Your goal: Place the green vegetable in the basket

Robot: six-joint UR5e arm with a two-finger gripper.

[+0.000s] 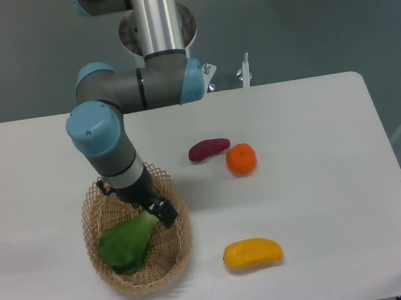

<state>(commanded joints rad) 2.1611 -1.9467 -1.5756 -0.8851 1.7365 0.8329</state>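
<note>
The green vegetable (128,244), with broad dark green leaves and a pale stalk end, lies inside the tan woven basket (173,254) at the front left of the table. Its leaves rest on the basket floor. Its stalk points up and right into my gripper (157,213). The gripper reaches down into the basket from the back and is shut on the stalk end. One black finger (166,213) shows beside the stalk. The other finger is hidden behind the wrist.
A purple oblong vegetable (208,149) and an orange (241,159) lie in the middle of the white table. A yellow-orange oblong fruit (252,253) lies near the front edge, right of the basket. The arm's base stands at the back.
</note>
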